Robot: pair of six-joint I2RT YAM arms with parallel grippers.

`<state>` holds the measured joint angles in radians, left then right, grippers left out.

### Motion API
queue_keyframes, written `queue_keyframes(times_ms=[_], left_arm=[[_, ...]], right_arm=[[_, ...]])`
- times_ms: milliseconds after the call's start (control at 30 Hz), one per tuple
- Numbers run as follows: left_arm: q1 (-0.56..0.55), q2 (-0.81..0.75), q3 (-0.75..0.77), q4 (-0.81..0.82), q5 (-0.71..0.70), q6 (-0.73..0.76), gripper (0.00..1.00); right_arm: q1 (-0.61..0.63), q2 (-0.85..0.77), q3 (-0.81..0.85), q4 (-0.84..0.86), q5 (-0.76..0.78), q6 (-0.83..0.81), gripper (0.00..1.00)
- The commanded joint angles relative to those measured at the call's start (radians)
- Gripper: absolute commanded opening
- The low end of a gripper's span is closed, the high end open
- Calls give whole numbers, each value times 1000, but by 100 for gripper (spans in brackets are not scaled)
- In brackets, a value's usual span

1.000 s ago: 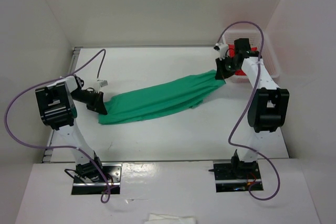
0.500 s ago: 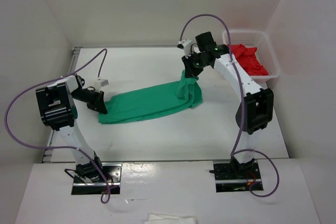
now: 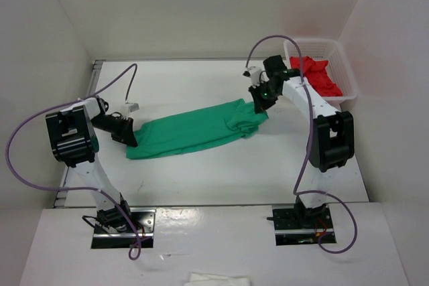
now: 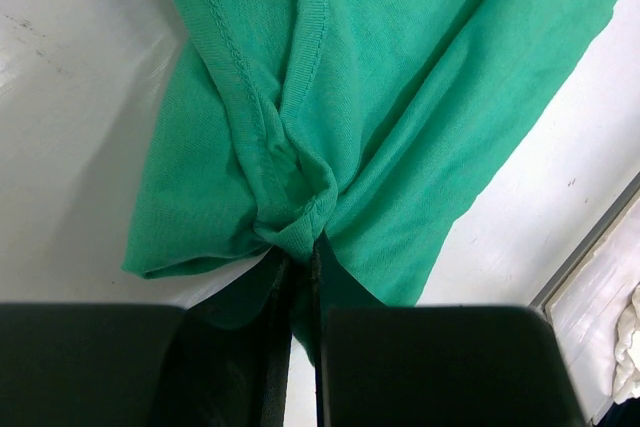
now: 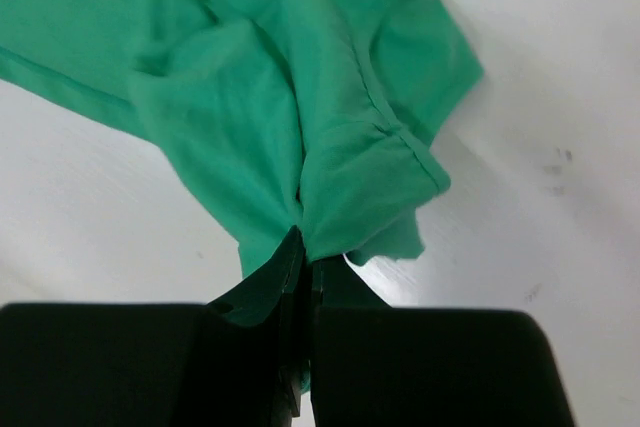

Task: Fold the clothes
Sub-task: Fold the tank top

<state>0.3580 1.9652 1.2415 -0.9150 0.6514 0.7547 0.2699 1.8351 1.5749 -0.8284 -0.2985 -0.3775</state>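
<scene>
The green T-shirt (image 3: pixel 194 132) lay drawn out in a long, bunched band across the middle of the white desk (image 3: pixel 201 179), slanting from near left to far right. The left fingers (image 3: pixel 131 140) were clamped on its left end. In the left wrist view a gather of hemmed fabric was pinched right at the tips, and the cloth fanned away from them over the desk. The right fingers (image 3: pixel 259 104) were closed on the opposite end. They nipped a fold with a stitched hem, and that end was rumpled and doubled over itself just beside them. Between the two grips the shirt looked slack, not taut.

A wide strip of bare desk ran between the shirt and the arm bases, and another ran behind it up to the back wall. The left arm stood close to the desk's left edge. A white basket (image 3: pixel 349 89) sat in the far right corner with a red garment (image 3: pixel 322 78) inside, near the right arm but well apart from the shirt.

The desk was matte white with a few faint scuffs, and plain white walls (image 3: pixel 201 11) closed it in on three sides.
</scene>
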Motion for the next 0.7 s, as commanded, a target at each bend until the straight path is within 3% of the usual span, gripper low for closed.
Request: queue_keyframes(times_ms=[0,300,400,433,533,567,667], left_arm=[[-2,-35,-7,-10,10,20,13],[-2,-35,-7,-10,1,11,16],[-2,-45,-7,-10,-10,2,24],[8,-45,-7,-10,-10,2,31],[36,-68,-7,-10,-10,2,45],[36,-81,4,-10,-21,2,55],[59,-112,32,-10,-21,2,66]], right_arm=[[-72,-77,-71,47,44,-46,0],[-195,-74,-210,123,91,-118,6],[-218,-56,-219,143,105,-138,25],[-218,-56,-219,143,105,-138,41],[-244,-46,-219,143,105,-147,59],[-257,-46,-219,152,114,-147,64],[-267,-65,-219,161,136,-147,71]])
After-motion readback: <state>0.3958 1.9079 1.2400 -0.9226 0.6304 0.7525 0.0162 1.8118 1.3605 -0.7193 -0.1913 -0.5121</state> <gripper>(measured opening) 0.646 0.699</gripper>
